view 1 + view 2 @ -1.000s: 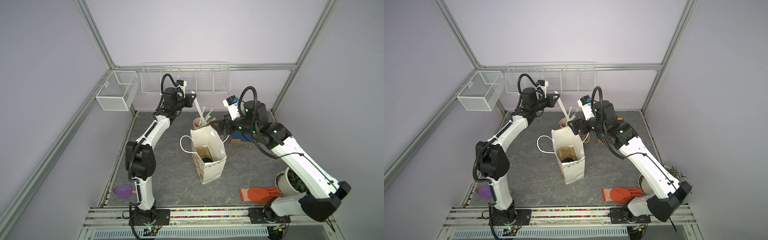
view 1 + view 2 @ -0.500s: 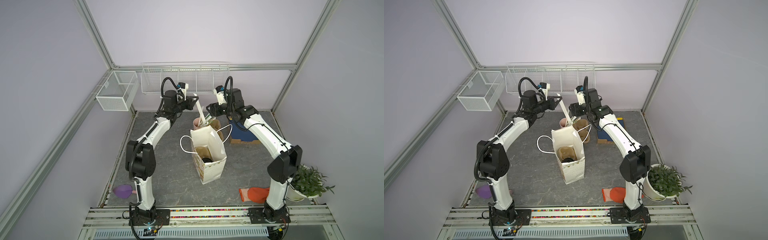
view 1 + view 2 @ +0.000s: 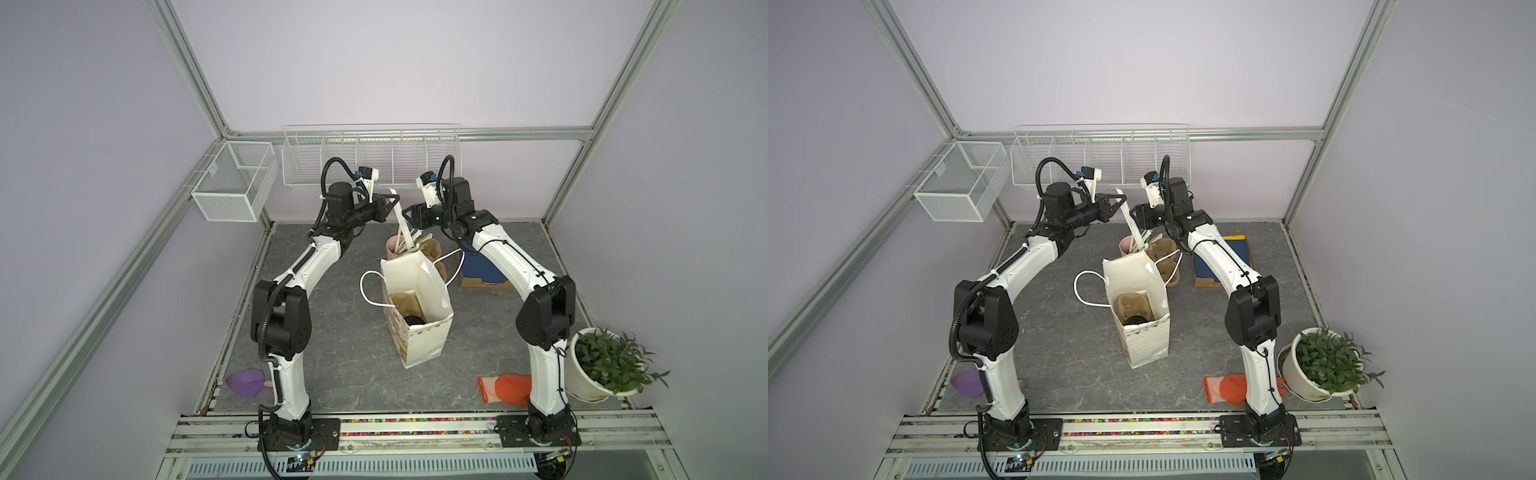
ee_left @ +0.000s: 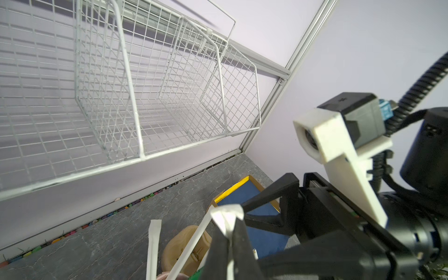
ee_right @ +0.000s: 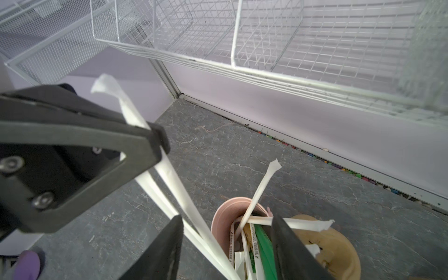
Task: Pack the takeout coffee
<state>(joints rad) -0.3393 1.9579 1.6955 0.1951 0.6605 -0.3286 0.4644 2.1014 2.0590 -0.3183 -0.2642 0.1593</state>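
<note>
Progress of the packing, read from front to back. Well in front of both claws, toward the arm bases, the white paper bag point(image 3: 419, 345) stands open. Inside it we see a brown pulp carrier point(image 3: 401, 299) and, seated in it, the takeout coffee point(image 3: 412, 320), visible only from above as a black disc. We judge the main step done: the cup is in the bag.

Farther back, the left claw point(image 3: 390, 204) is clamped on the upper end of a paper-wrapped straw point(image 5: 132, 114), which slants down from it. Just beside it and facing it, the right claw point(image 5: 225, 244) stands half wide and holds nothing. The straw's lower length runs between its fingers, and we cannot tell whether it touches them.

Directly beneath both claws sits the pink cup point(image 5: 218, 218) of other straws, with a stack of spare carriers point(image 5: 339, 242) beside it. What remains, in our judgement, is to bring the straw to the bag.
</note>
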